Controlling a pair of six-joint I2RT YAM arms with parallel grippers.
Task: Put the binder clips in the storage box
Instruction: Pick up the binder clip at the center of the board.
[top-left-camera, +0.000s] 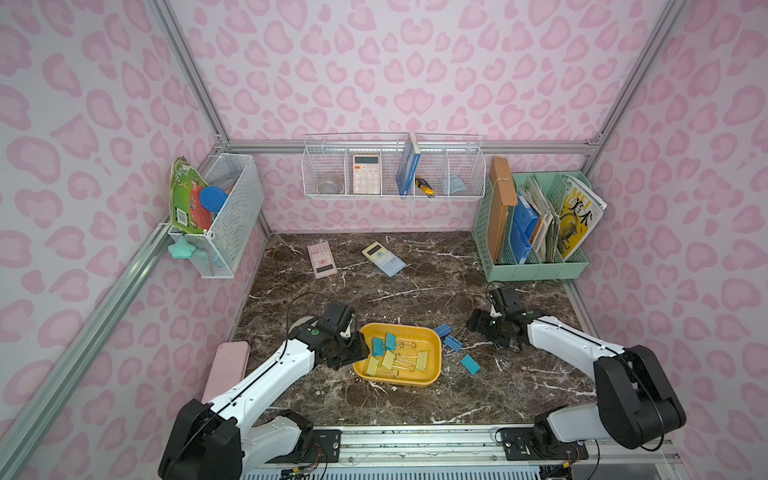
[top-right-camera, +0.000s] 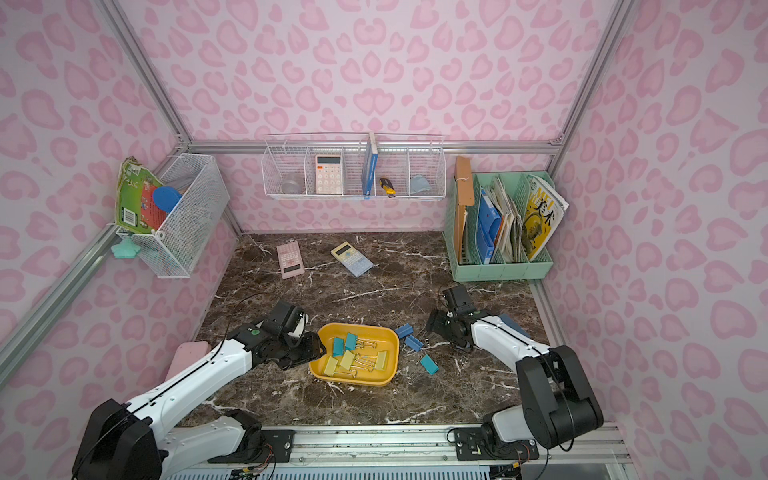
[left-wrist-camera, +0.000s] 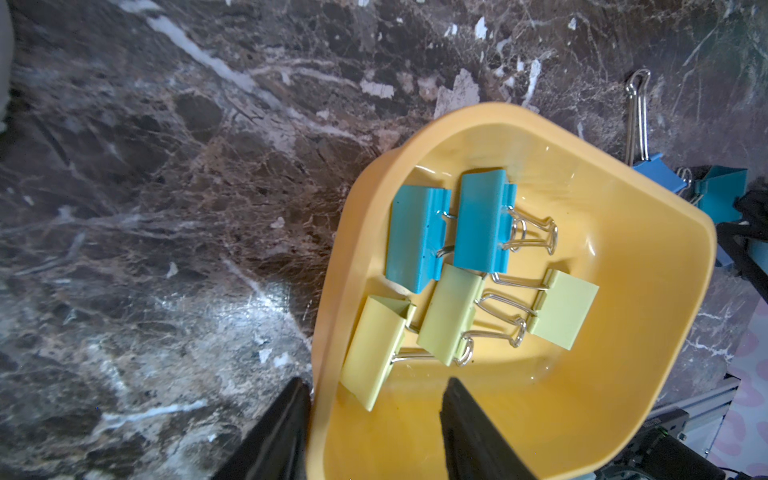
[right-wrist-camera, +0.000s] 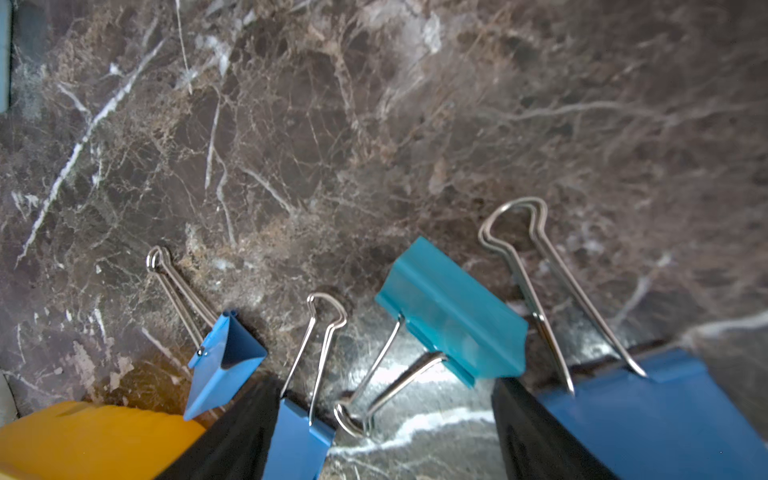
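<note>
Only in wrist views are both seen parted: left gripper (left-wrist-camera: 374, 380) astride the box (left-wrist-camera: 498, 111) rim, right gripper (right-wrist-camera: 384, 380) facing a teal clip (right-wrist-camera: 453, 307).

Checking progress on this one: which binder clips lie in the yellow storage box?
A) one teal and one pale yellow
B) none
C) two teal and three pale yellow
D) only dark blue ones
C: the left wrist view shows two teal clips and three pale yellow clips lying in the storage box; the dark blue clips lie outside it on the table.
</note>
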